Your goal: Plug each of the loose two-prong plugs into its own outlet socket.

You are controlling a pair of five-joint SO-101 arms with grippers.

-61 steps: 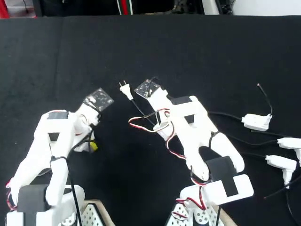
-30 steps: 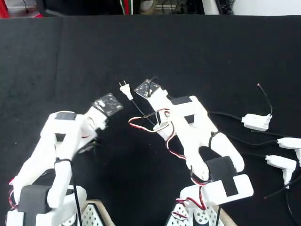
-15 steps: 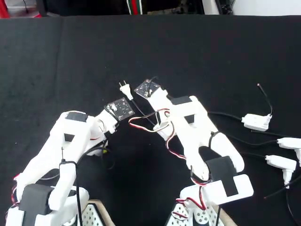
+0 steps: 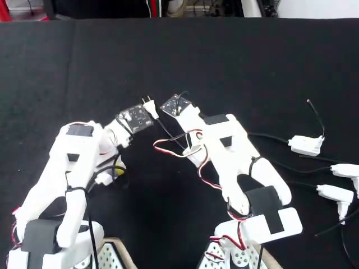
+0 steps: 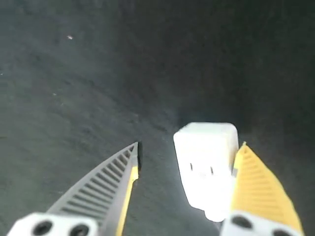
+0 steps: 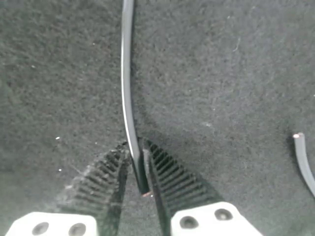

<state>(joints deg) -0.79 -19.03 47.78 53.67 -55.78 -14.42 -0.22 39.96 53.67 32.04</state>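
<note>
Black cloth tabletop [image 4: 247,61], room clutter [image 4: 185,8] behind | left gripper [image 5: 190,146] spread beside white two-slot socket block [image 5: 206,167] | right gripper [image 6: 138,145] pinching thin black cable [image 6: 126,73]

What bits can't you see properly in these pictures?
- High view: the outlet socket at the right edge is cut off by the frame.
- Left wrist view: the white socket block is blurred, its near end behind the yellow finger.
- Right wrist view: the black cable in the right gripper runs off the edge.

Two arms [image 4: 230,151]. One pronged plug [image 4: 149,107]. One slotted socket [image 5: 206,167]. Three white corded blocks [image 4: 305,145] on desk's right.
</note>
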